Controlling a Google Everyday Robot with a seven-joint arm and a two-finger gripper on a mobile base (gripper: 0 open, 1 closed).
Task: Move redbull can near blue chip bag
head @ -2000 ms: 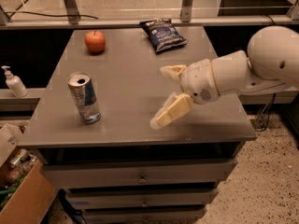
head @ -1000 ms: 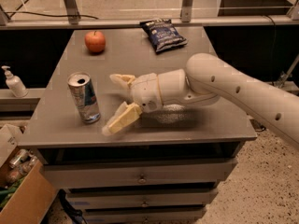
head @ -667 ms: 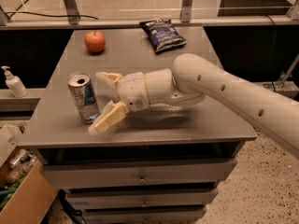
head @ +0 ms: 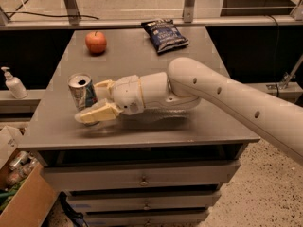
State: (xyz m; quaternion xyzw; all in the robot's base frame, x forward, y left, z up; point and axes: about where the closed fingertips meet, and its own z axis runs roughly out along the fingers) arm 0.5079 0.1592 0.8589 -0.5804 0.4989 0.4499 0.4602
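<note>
The redbull can (head: 81, 91), silver and blue with an open top, stands upright near the left front of the grey table (head: 142, 70). My gripper (head: 96, 101) has reached in from the right and is at the can's right side. It is open, with one finger (head: 103, 85) behind the can and the other finger (head: 97, 114) in front of its base. The blue chip bag (head: 164, 34) lies flat at the table's far edge, right of centre, well away from the can.
A red apple (head: 95, 42) sits at the far left of the table. A soap dispenser (head: 13, 83) stands on a ledge to the left. A cardboard box (head: 21, 193) with clutter is on the floor at lower left. Drawers sit below the tabletop.
My arm has swept left across the table, from right of centre to the can. The open fingers now straddle the can. The can, bag and apple have not moved.
</note>
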